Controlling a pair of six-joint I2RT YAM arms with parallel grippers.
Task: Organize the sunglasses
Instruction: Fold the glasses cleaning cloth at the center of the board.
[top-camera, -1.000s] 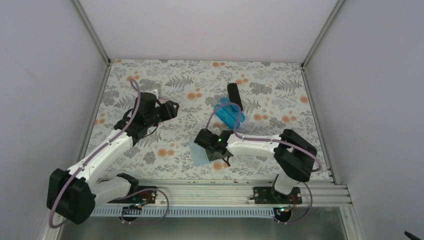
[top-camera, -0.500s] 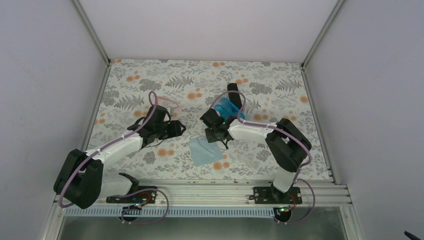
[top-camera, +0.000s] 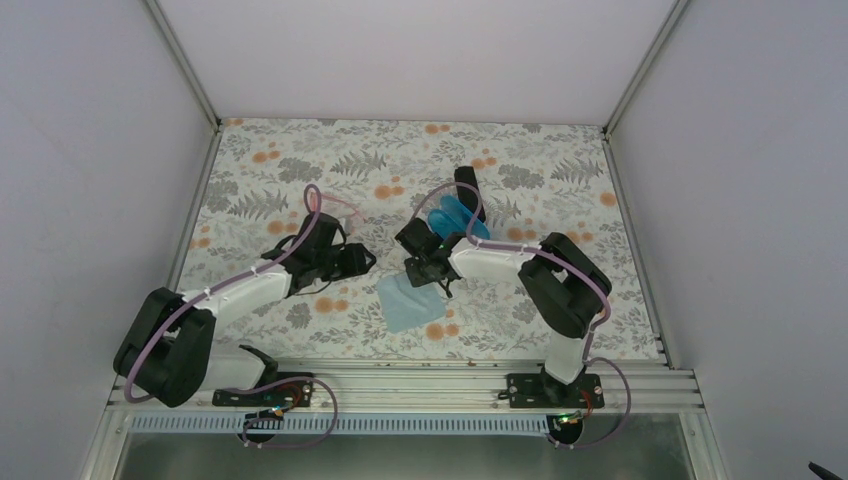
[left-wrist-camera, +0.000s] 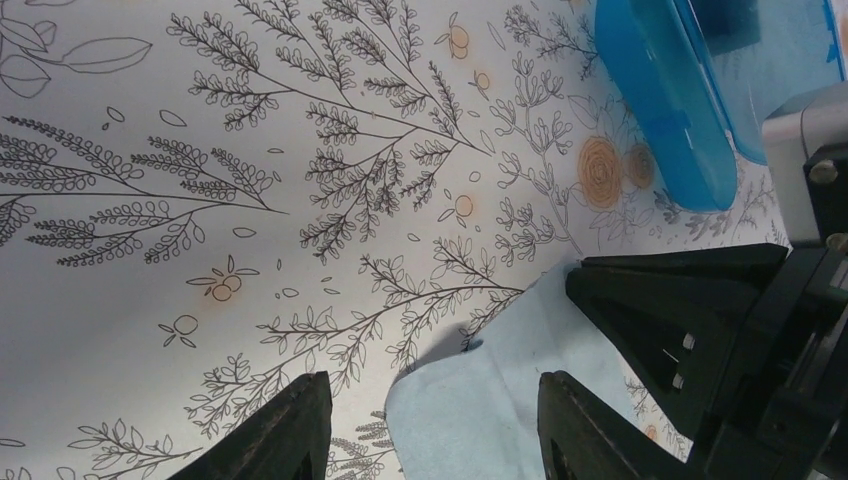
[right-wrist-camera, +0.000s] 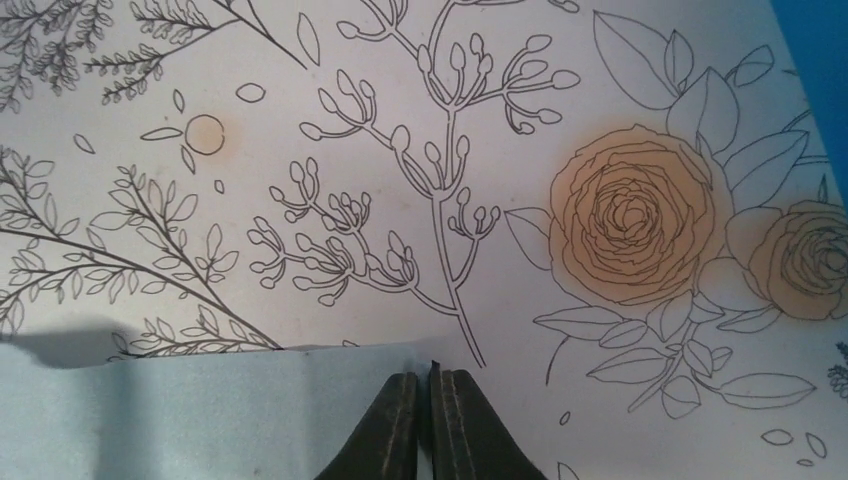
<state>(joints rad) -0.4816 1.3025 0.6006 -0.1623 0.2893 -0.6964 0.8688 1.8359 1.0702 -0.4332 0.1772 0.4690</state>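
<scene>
Grey-leaf, orange-rose tablecloth (top-camera: 560, 160); pale blue cloth (top-camera: 405, 305); bright blue case (top-camera: 460, 215); sunglasses (top-camera: 343, 204) seemingly pink.

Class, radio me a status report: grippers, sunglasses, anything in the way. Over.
Left gripper open near cloth. Right gripper shut, tips at cloth's edge. Sunglasses on table beyond left gripper, ungripped. Blue case just beyond right gripper.

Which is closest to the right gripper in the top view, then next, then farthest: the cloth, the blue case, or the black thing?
Starting from the right gripper:
1. cloth: on the near side, its corner right at the fingertips.
2. blue case: behind the gripper, farther back.
3. black thing: just past the case, farthest back.
</scene>
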